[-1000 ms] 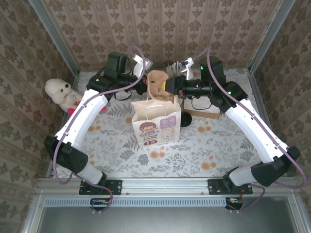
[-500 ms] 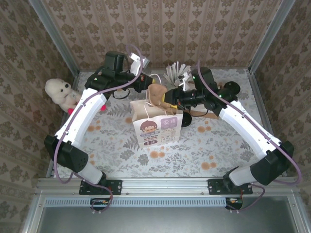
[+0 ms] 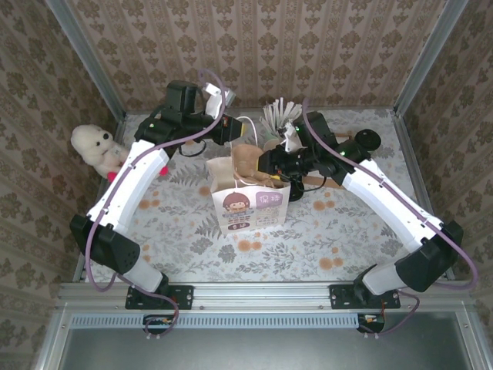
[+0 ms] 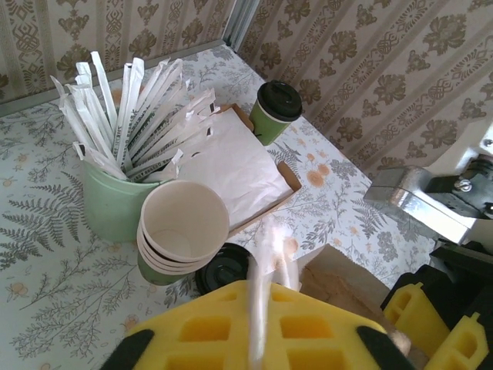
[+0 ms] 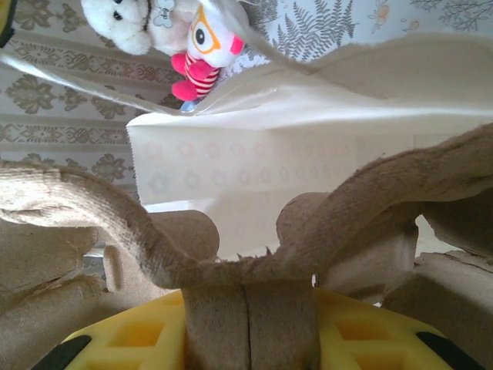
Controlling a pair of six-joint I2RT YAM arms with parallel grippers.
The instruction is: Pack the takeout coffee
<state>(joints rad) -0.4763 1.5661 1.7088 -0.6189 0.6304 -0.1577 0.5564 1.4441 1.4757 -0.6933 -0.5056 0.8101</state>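
The takeout coffee (image 4: 275, 112), an olive-green cup with a black lid, stands at the far corner of a wooden tray (image 4: 286, 171); from above it sits at the back right (image 3: 364, 141). A white paper bag (image 3: 250, 202) stands upright mid-table. My left gripper (image 3: 229, 132) is behind it, its yellow jaws (image 4: 258, 297) pinching the bag's white handle (image 4: 271, 247). My right gripper (image 3: 266, 160) is shut on a brown pulp cup carrier (image 3: 249, 158) that sits in the bag's open mouth. In the right wrist view the carrier (image 5: 246, 254) spreads over the jaws (image 5: 246, 297), the bag's inside (image 5: 308, 154) behind it.
A green cup of wrapped straws (image 4: 115, 204), a stack of cream paper cups (image 4: 181, 231) and a loose black lid (image 4: 223, 268) stand just behind the bag. White napkins (image 4: 239, 166) lie on the tray. A plush toy (image 3: 96, 146) sits at the left wall.
My right gripper has come down and forward, bringing the pulp carrier from above the bag into its mouth. The left gripper shifted slightly back, still on the handle.
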